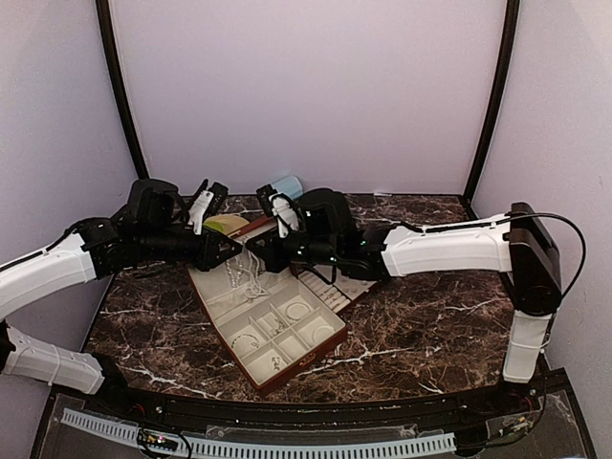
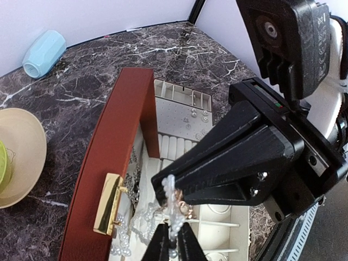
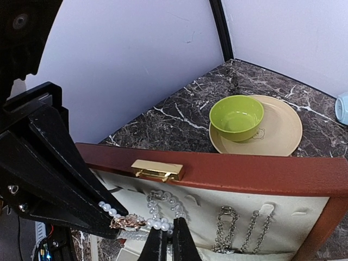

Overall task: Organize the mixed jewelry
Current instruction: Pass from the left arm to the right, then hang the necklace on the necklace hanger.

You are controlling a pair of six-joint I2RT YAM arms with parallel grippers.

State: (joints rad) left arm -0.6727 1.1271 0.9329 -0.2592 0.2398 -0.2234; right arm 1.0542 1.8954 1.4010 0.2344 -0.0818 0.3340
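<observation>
In the near compartments of the case [image 1: 292,371], toward six o'clock, bangles [image 1: 297,309] and small pieces [image 1: 275,361] already lie sorted; over its middle, left jaws are opening and right jaws pinch shut on one pearl strand [image 3: 157,223], not yet stowed; roughly midway, I judge.

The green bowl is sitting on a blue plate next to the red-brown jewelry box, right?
Almost. The green bowl does sit on a plate next to the red-brown jewelry box, but the plate is pale yellowish tan, not blue. The right wrist view shows it clearly.
</observation>
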